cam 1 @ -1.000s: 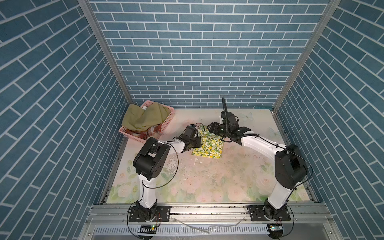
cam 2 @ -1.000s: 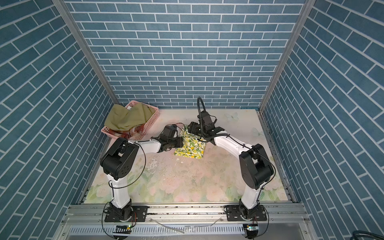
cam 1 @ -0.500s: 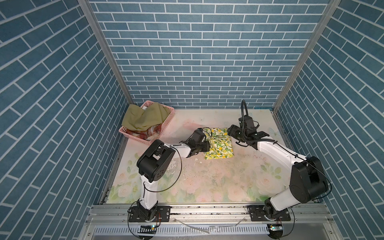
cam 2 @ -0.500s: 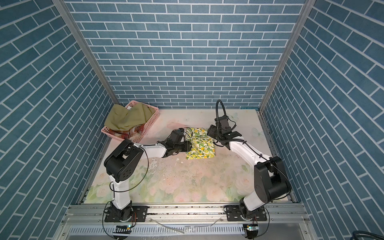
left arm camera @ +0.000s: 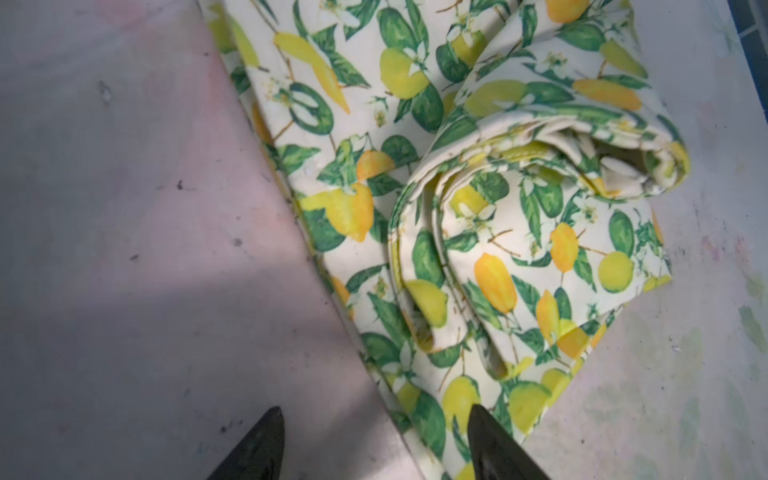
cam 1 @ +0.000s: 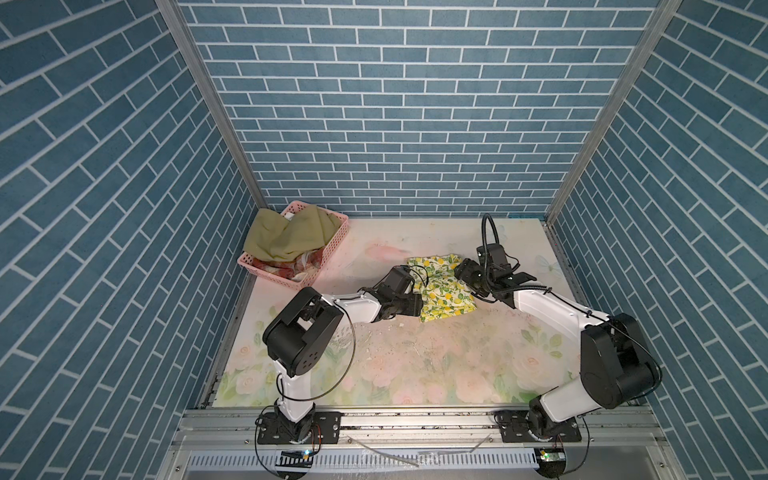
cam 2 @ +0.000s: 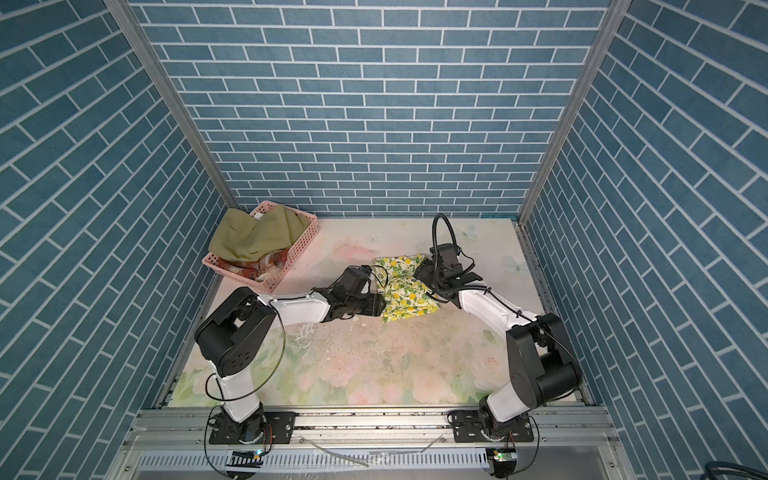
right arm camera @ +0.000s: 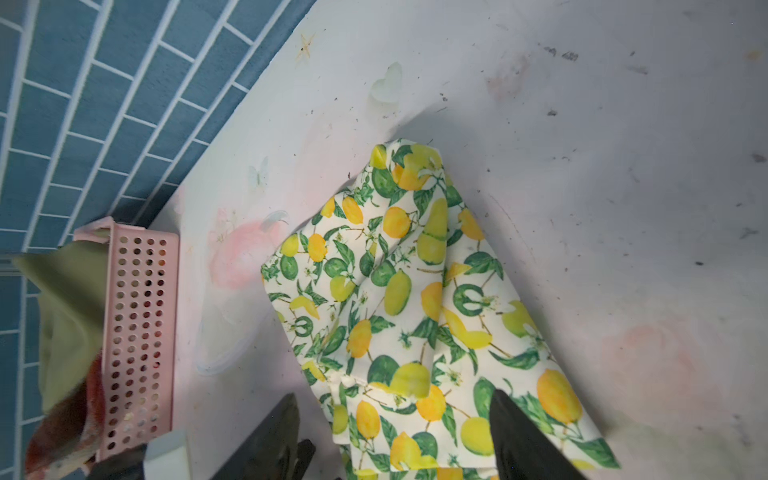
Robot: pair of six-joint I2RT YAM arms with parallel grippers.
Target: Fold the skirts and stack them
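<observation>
Noted lemon-print skirt [cam 1: 442, 291] folded near frame centre; left gripper [left arm camera: 374, 409] and right gripper [right arm camera: 394, 394] released, flanking it.

The rose-printed table [cam 1: 415, 365] bears a folded lemon-print skirt [cam 1: 444, 291] and a pink basket [cam 1: 334, 243].

Walls [cam 1: 399, 124]: blue bricks with white lines, on three sides.
Corner posts [cam 1: 212, 104]: shiny grey metal.
Table top [cam 1: 415, 365]: pale, with faded pink roses and green leaves.
Front rail [cam 1: 415, 426]: grey metal.
</observation>
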